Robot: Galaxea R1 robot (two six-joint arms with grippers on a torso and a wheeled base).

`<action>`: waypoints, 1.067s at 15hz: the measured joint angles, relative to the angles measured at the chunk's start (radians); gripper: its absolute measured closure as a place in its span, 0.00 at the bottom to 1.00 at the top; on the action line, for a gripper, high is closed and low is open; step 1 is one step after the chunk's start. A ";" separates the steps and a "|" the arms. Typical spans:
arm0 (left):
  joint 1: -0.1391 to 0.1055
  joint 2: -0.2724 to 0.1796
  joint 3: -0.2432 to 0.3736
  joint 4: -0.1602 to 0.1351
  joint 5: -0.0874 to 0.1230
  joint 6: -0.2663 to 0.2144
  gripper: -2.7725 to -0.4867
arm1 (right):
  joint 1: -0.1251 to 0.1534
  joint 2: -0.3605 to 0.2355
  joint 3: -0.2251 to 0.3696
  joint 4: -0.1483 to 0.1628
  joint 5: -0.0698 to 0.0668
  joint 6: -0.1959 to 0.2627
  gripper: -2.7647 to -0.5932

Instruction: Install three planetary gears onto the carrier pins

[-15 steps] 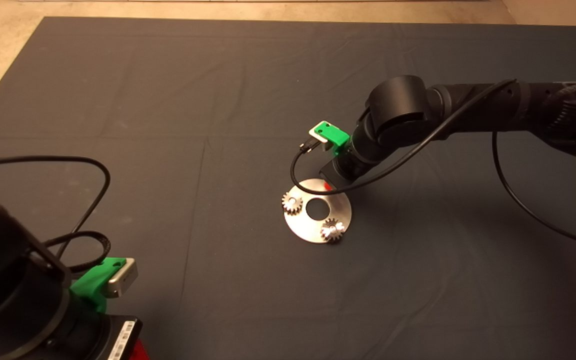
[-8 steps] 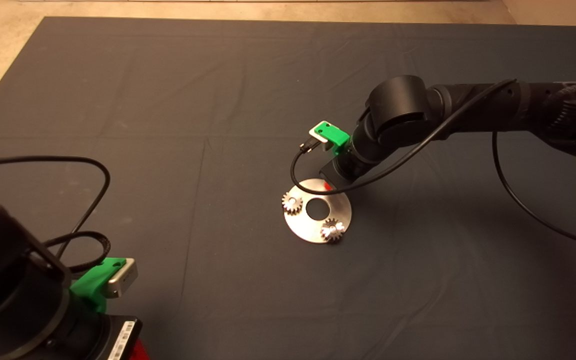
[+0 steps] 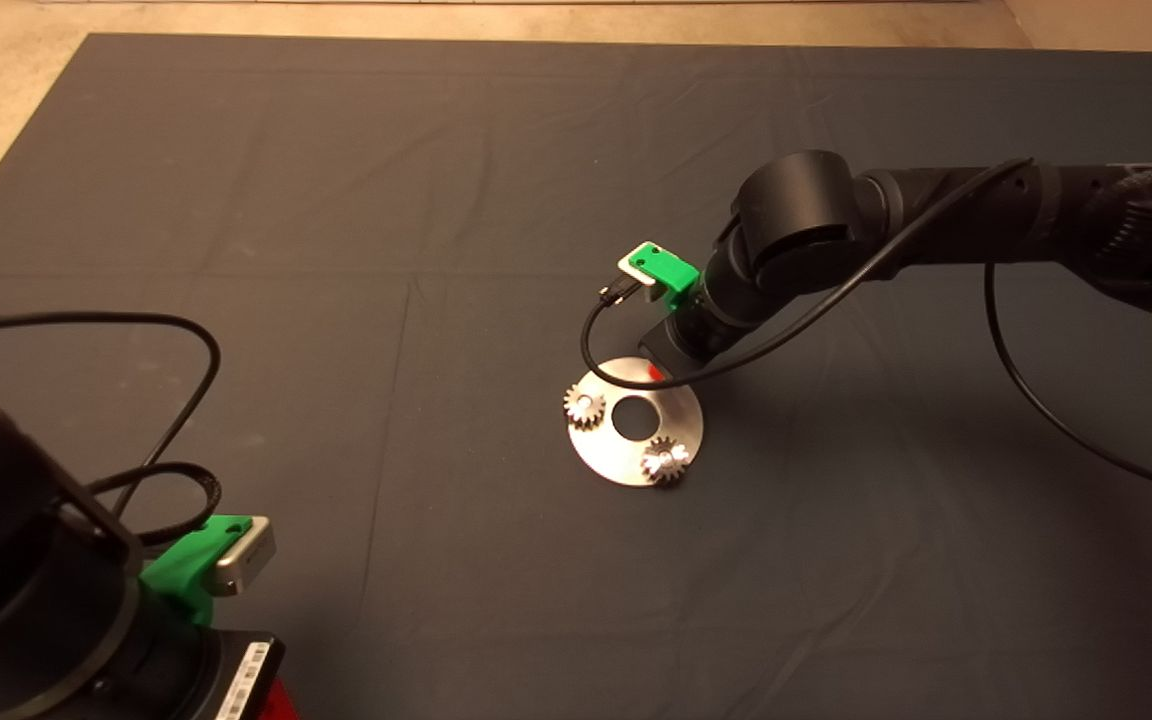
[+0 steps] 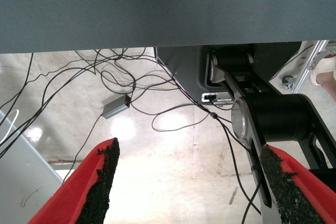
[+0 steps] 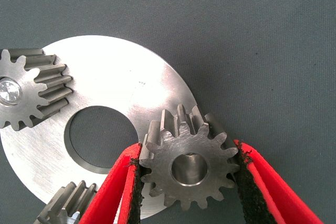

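At the far edge of the round plate (image 5: 113, 90), over the spot where the last pin should stand, we hold the third gear (image 5: 188, 164) in the right gripper (image 5: 186, 182), and the risk we see is a bad seating: through the gear's centre hole we cannot make out the pin, so we cannot tell whether the bore is lined up. If it is off, we judge the gear could land on the pin's top and tilt, or slip off to one side of the plate once let go. Its teeth could also catch on those of a neighbour, since two gears already sit on their pins, one (image 3: 584, 407) on the plate's left side and one (image 3: 665, 461) at its near edge. The plate lies loose on the dark mat (image 3: 336, 300), so a sideways push might shift it. The right gripper's fingers (image 5: 118, 190) are closed part way, pads pressed on the gear's teeth on both sides. The left gripper (image 4: 186, 182) waits at the mat's near left corner, fingers spread wide and holding nothing.
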 joint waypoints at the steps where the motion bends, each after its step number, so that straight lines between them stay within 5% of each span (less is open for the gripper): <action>1: 0.000 0.000 0.000 0.000 0.000 0.000 0.39 | 0.000 0.000 0.000 0.000 0.002 0.000 0.78; 16: 0.000 0.000 0.000 0.000 0.000 0.000 0.39 | 0.002 0.001 -0.003 0.000 0.006 0.003 0.78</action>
